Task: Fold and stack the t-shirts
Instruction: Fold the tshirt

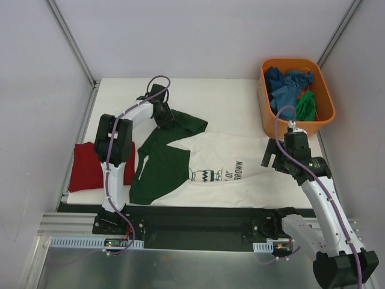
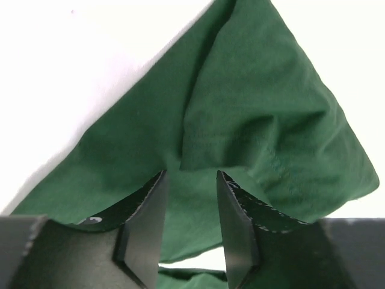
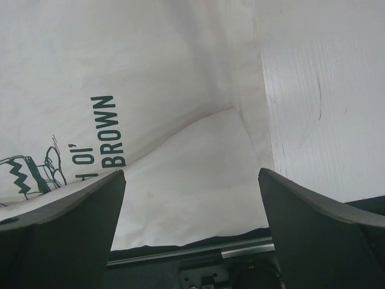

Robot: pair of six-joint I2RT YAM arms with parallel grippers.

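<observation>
The white t-shirt (image 1: pixel 231 150) with dark green sleeves and black print lies spread on the table, its lettering (image 3: pixel 108 129) reading "BROWN". My left gripper (image 1: pixel 163 117) is open, low over the far green sleeve (image 2: pixel 258 114), with cloth showing between its fingers (image 2: pixel 191 173). My right gripper (image 1: pixel 274 161) is wide open and empty (image 3: pixel 191 171) over the shirt's right edge near the front corner (image 3: pixel 198 198). The dark red t-shirt (image 1: pixel 90 167) lies folded at the table's left edge.
An orange tub (image 1: pixel 266 114) at the back right holds blue (image 1: pixel 286 84) and green (image 1: pixel 307 105) shirts. The black front rail (image 3: pixel 198 253) runs just below the shirt's edge. White walls enclose the table on the left and right.
</observation>
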